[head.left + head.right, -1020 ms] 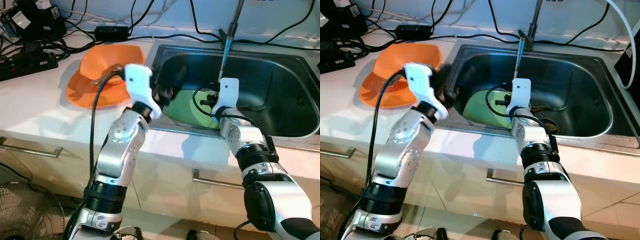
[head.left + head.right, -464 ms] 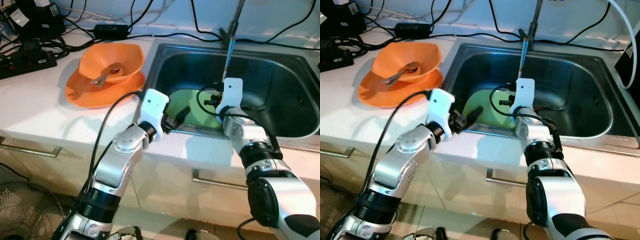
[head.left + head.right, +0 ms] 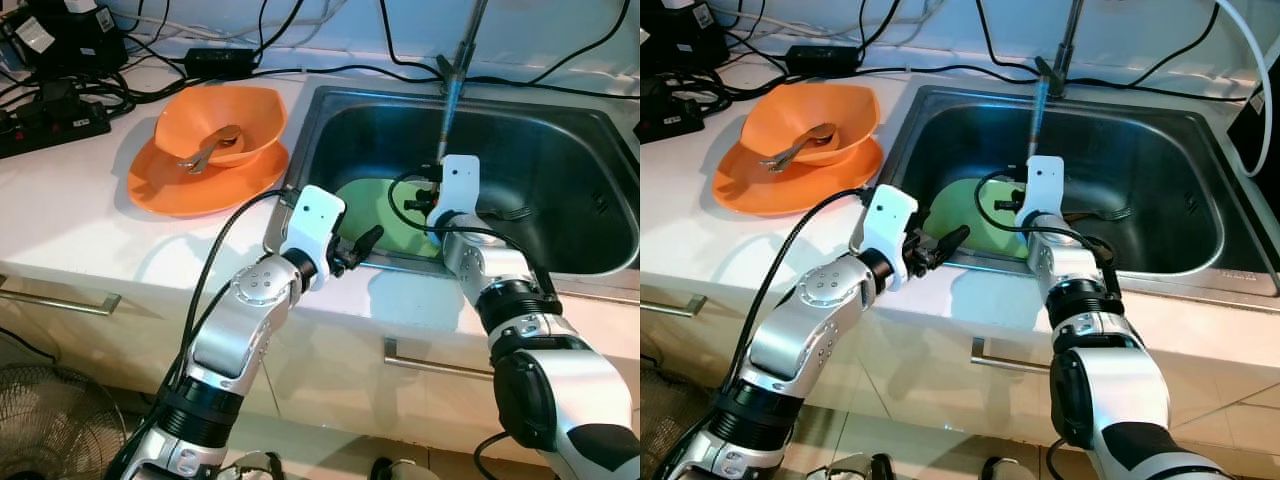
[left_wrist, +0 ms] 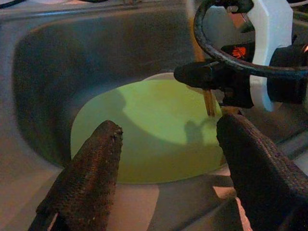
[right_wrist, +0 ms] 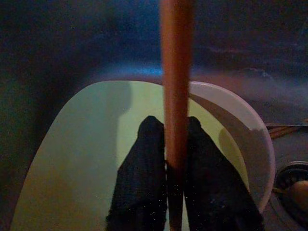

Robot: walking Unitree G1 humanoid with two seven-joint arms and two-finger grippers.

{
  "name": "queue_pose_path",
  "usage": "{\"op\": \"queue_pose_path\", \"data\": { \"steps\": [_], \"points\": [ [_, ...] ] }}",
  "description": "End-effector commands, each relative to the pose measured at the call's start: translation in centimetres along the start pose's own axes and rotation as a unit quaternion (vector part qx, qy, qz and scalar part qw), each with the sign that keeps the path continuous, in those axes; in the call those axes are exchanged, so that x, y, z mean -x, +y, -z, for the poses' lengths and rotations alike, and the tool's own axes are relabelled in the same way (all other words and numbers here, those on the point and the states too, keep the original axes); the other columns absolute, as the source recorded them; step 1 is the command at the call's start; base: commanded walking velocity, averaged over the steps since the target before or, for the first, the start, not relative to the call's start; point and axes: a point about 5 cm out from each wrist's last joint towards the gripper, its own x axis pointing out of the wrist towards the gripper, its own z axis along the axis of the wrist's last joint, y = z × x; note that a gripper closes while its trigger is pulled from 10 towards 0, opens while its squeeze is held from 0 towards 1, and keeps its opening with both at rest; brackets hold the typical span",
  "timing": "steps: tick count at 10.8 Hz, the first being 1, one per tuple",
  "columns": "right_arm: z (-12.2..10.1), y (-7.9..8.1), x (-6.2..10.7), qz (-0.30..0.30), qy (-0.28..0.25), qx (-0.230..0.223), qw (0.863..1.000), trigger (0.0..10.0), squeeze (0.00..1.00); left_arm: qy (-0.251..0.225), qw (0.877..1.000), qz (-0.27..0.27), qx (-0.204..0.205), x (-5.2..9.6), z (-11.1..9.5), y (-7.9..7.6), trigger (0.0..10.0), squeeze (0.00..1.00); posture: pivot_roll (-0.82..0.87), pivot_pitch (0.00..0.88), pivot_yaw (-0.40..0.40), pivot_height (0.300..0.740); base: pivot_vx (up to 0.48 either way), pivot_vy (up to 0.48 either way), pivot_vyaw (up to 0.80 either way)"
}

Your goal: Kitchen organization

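Left end effector (image 3: 362, 246): hovers at the front rim of the sink, fingers spread wide and holding nothing; in the left wrist view the two fingers (image 4: 89, 168) frame the green plate below.
Right end effector (image 5: 168, 144): inside the sink above the green plate, fingers pinched narrow on a thin orange stick.
Orange stick (image 5: 176, 86): upright between the right fingers, running straight up from them; what kind of utensil it is cannot be told.
Green plate (image 3: 385, 212): lies on the sink bottom at the front left part of the basin, partly under the right end effector.
White plate (image 5: 250, 130): its rim shows just behind the green plate, under it.
Sink (image 3: 560, 170): steel basin set in the white surface, drain (image 5: 291, 185) near the plates.
Fork (image 3: 510, 213): on the sink bottom, to the right of the right arm.
Faucet (image 3: 458, 60): thin pipe rising from the back rim of the sink.
Orange bowl (image 3: 222, 123): sits on an orange plate (image 3: 170, 185) on the surface left of the sink, a spoon (image 3: 205, 152) resting in it.
Surface (image 3: 70, 215): white, with black cables and a power strip (image 3: 50, 120) at the back left.
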Motion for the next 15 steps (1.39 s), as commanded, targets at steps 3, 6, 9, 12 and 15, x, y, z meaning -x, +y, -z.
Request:
{"op": "queue_pose_path", "data": {
  "steps": [3,6,9,12,15],
  "points": [
    [1.1,0.4,0.0,-0.010,0.018,0.000,1.000,10.0,0.84,0.004,1.000,0.010,-0.003,0.0,-0.1,-0.5,10.0,0.00,0.04,0.094,0.006,0.740,0.000,0.000,0.00],
    [-1.2,0.1,0.3,0.003,-0.072,0.018,0.997,10.0,0.00,-0.014,1.000,-0.005,-0.009,-0.1,-0.5,-0.2,10.0,0.00,0.04,0.095,0.004,0.740,0.000,0.000,0.00],
    [-4.6,0.5,2.9,-0.022,-0.237,0.007,0.971,10.0,0.00,-0.086,0.994,-0.069,-0.016,-0.3,-1.6,1.1,10.0,0.00,0.02,0.096,-0.001,0.740,0.000,0.000,0.00],
    [-3.5,1.1,5.8,-0.046,-0.284,0.013,0.958,10.0,0.00,-0.113,0.989,-0.088,-0.029,-0.1,-1.3,1.2,10.0,0.00,0.01,0.104,-0.006,0.740,0.000,0.000,0.00],
    [-1.6,0.9,8.2,-0.059,-0.293,0.018,0.954,10.0,0.00,-0.147,0.983,-0.101,-0.035,0.4,-1.4,1.4,10.0,0.00,0.00,0.105,-0.002,0.740,0.000,0.000,0.00]
  ]
}}
